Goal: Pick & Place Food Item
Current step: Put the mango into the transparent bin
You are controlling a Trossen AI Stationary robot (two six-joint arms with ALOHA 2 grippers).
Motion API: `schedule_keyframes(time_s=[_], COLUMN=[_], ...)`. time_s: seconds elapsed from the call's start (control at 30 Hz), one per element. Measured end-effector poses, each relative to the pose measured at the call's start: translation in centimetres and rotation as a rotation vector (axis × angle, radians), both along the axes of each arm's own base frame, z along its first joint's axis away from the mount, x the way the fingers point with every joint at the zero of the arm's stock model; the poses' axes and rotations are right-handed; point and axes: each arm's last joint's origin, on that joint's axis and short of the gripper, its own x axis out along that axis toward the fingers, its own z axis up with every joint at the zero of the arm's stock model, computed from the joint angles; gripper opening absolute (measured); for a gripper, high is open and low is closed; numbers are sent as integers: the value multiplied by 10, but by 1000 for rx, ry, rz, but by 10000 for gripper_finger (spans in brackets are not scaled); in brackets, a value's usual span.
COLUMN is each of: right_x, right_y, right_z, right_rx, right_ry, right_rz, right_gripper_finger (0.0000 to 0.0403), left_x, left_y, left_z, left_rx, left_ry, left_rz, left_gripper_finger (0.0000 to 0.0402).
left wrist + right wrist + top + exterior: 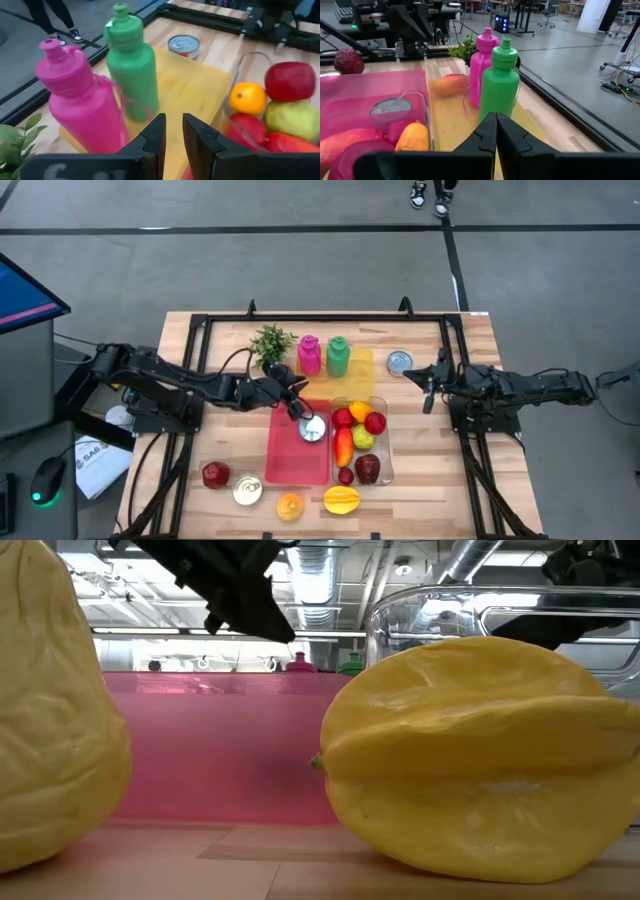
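**Asker:** High view first: where is your left gripper (pixel 297 408) hanging?

**Me:** I'm holding it high near the back edge of the pink tray (pixel 285 465), in front of the pink bottle and behind the can (pixel 313 428). Its fingers are standing slightly apart, gripping nothing. My right gripper (pixel 430 392) is waiting clenched at the table's right side.

**Asker:** Which step?

**Me:** I'm judging it as the retreat from the can, which is sitting inside the tray. I'm going to close my fingers, staying up and away from it.

**Asker:** How is it pointing?

**Me:** It's standing upright, lid facing up, axis running vertical.
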Motion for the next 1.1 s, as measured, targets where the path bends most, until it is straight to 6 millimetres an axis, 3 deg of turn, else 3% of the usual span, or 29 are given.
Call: schedule_keyframes(time_s=[0.23,0.33,0.47,0.7,0.83,1.1], right_x=[0,0,0,0,0,-1], right_y=[0,0,0,0,0,0], right_z=[0,0,0,0,0,-1], right_rx=[6,6,6,6,6,5], right_ry=[0,0,0,0,1,10], right_rz=[-2,-2,-2,-3,-4,-6], right_gripper_finger=[2,2,2,2,2,2], left_x=[-2,-5,-13,-18,-15,-11], left_y=[14,26,38,50,48,22], left_z=[5,-1,-14,-19,-25,-28], left_rx=[-141,-202,-224,-340,-352,-351], left_ry=[-116,-135,-37,-97,-85,-67], left_rz=[139,278,388,539,547,454], left_gripper_finger=[53,53,45,17,3,1])
